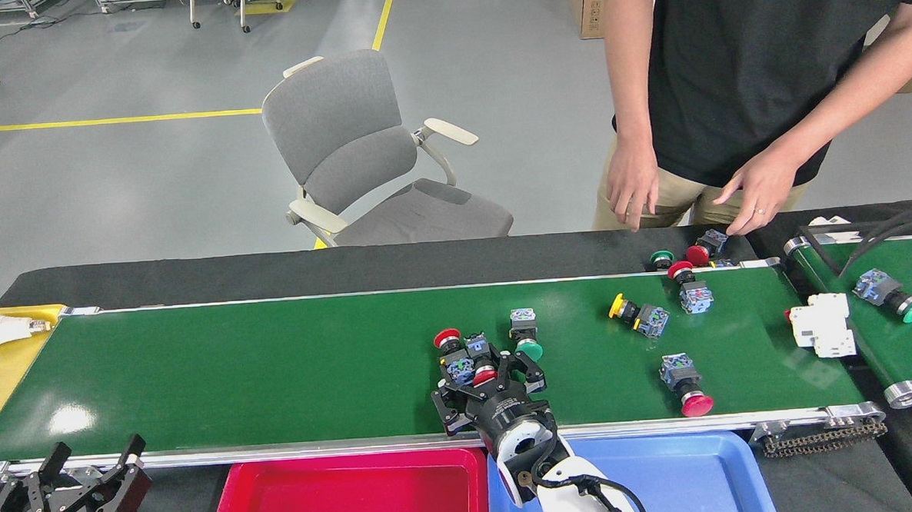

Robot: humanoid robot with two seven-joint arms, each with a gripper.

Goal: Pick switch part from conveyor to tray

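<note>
The green conveyor (237, 365) crosses the head view, with several push-button switch parts lying on its right half. My right gripper (482, 366) reaches over the near rail, open, its fingers (445, 399) either side of a red-capped switch part (483, 376). Close by lie another red-capped part (446, 338) and a green-capped one (525, 339). Further right lie a yellow-capped part (634, 315) and two red-capped ones (688, 286) (685, 391). In front of the belt sit a red tray (351, 495) and a blue tray (689, 477). My left gripper (95, 456) hangs open at the bottom left, holding nothing.
A person stands behind the belt's right end, hands (634, 194) (757, 197) near two switch parts (662, 259) on the black cloth. A second green belt (883, 337) is at right, with a white part (821, 325) across the gap between the belts. A grey chair (359, 160) stands behind.
</note>
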